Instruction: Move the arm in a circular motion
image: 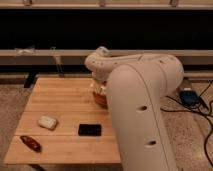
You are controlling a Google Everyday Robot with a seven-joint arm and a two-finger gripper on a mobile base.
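The arm (142, 105) is very large, smooth and cream-white, with thick rounded segments and small dark holes. It rises from the lower right, bends at a bulbous joint at the upper right and reaches left to a wrist joint (100, 61) over the table's far right part. The gripper (99, 93) hangs below that wrist, well above the wooden table (60, 95), mostly hidden behind the arm's big segment. Only an orange and white part of it shows.
On the table lie a white packet (48, 122), a black flat object (89, 129) and a red-brown object (31, 143) near the front left corner. A blue device (189, 96) and cables lie on the floor at right. A low rail runs behind the table.
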